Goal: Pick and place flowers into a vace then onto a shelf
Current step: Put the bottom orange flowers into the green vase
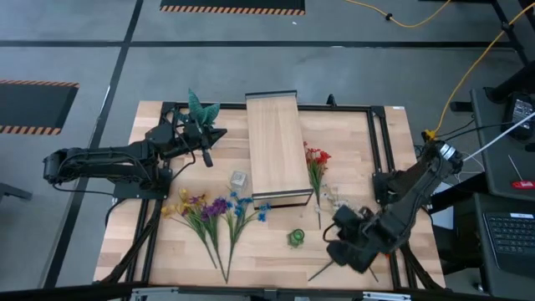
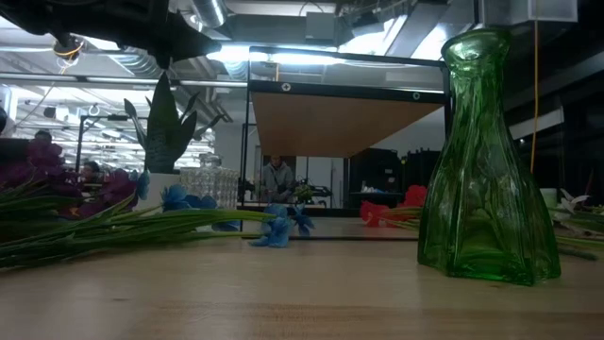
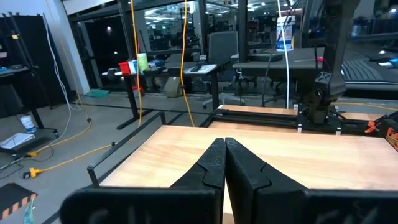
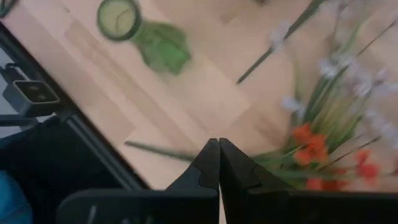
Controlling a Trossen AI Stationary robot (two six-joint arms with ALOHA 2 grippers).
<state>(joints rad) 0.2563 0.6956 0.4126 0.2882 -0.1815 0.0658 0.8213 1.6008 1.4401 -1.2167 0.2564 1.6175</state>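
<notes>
The yellow, purple and blue flowers (image 1: 209, 211) lie flat on the table near its front left, and the purple and blue ones show in the low view (image 2: 66, 222). Red flowers (image 1: 316, 159) and white ones (image 1: 331, 197) lie right of the shelf (image 1: 276, 146), which stands at mid table. A green vase (image 1: 297, 238) stands upright near the front (image 2: 486, 161). My right gripper (image 1: 344, 249) hovers right of that vase, shut (image 4: 217, 146), pointing down. A thin green stem (image 4: 155, 151) runs behind its fingertips. My left gripper (image 1: 206, 154) is shut (image 3: 224, 143), left of the shelf. My right gripper is shut from above, pointing down, and a thin green stem (image 4: 180, 155) crosses just behind its fingertips. The fingers do not touch that stem; it merely lies on the table below them.
A spiky green plant in a white pot (image 1: 201, 110) stands at the far left beside my left gripper. A small clear glass vase (image 1: 240, 179) sits left of the shelf's near end. Black frame rails (image 1: 378, 150) run along the table's edges. A person shows far behind (image 2: 277, 176).
</notes>
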